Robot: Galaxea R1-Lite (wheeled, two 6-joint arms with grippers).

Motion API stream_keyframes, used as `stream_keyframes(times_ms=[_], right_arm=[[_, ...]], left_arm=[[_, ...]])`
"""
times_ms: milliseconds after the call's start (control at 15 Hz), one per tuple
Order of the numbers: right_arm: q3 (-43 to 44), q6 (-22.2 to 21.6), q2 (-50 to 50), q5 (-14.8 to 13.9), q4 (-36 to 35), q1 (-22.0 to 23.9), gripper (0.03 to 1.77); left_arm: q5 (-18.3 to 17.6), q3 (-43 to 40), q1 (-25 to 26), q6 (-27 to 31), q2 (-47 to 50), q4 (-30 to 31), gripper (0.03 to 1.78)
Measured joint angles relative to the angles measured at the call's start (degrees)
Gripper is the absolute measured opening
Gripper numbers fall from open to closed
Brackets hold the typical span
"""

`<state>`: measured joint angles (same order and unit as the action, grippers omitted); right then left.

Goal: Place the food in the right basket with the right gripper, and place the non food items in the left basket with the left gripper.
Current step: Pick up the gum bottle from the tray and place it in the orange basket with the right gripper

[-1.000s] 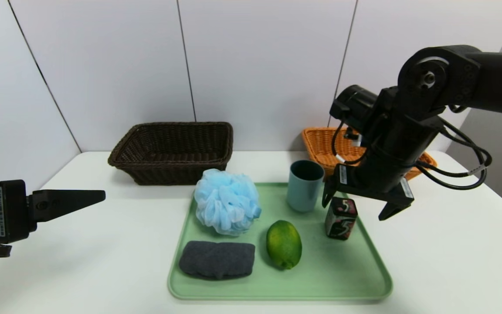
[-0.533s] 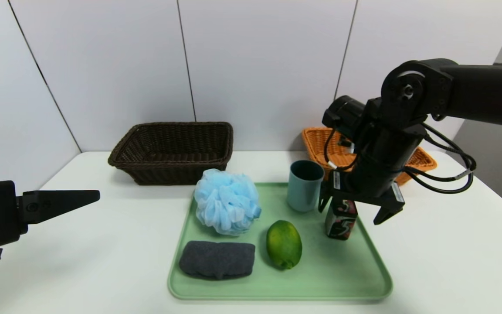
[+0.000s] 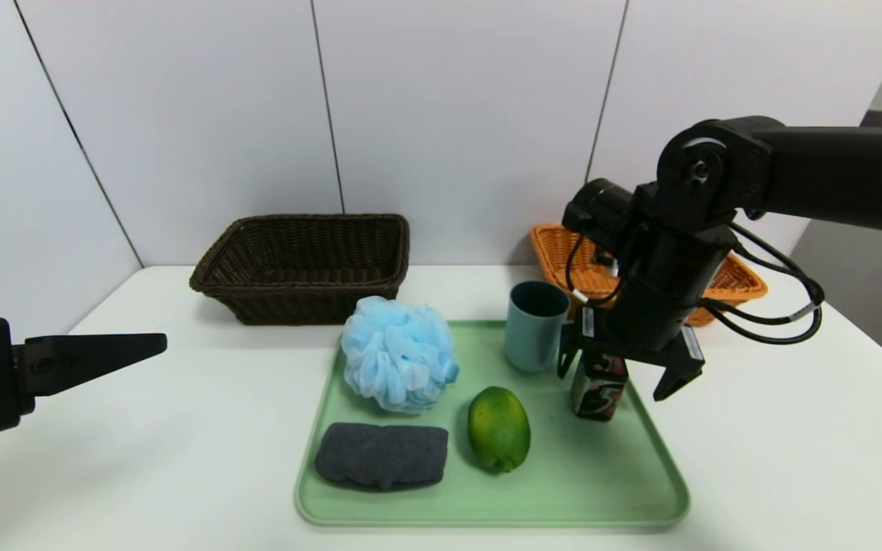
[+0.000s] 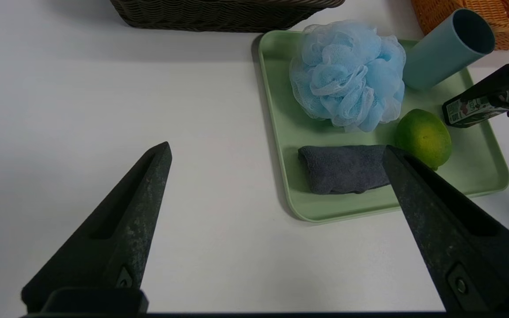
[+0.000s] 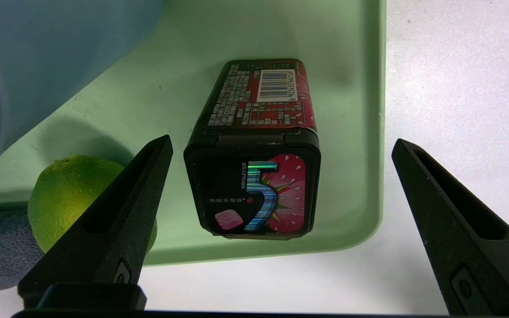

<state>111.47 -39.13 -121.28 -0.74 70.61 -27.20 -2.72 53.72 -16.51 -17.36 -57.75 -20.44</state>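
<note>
Lowering further since a moment ago, the right gripper (image 3: 615, 373) is straddling the black box (image 5: 254, 172) with its fingers spread wide, not yet touching it. That box is standing upright on the green tray (image 3: 640, 490), beside the teal cup (image 3: 534, 325). Over the counter's (image 3: 181, 428) left side, the left gripper (image 4: 276, 152) is hovering with its fingers apart.

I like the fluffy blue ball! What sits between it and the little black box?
In the head view, the teal cup and green fruit sit between the bath puff and the box.
</note>
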Motion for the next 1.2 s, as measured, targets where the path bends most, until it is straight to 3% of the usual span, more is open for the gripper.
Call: stream_keyframes(times_ms=[400,600,867,1200], right_arm=[[-0.1,0.0,-0.3,1.2,0.0,0.2,1.70],[-0.1,0.1,-0.6,1.2,0.0,0.5,1.19],[-0.2,0.2,-0.9,1.1,0.1,1.3,0.75],[-1.1,0.2,0.4,1.3,0.3,1.7,0.74]], left_arm=[[0.0,0.0,0.1,0.0,0.8,0.0,1.69],[0.1,0.0,0.1,0.0,1.0,-0.1,1.69],[0.1,0.0,0.1,0.0,1.0,0.0,1.69],[0.1,0.0,0.1,0.0,1.0,0.0,1.69]])
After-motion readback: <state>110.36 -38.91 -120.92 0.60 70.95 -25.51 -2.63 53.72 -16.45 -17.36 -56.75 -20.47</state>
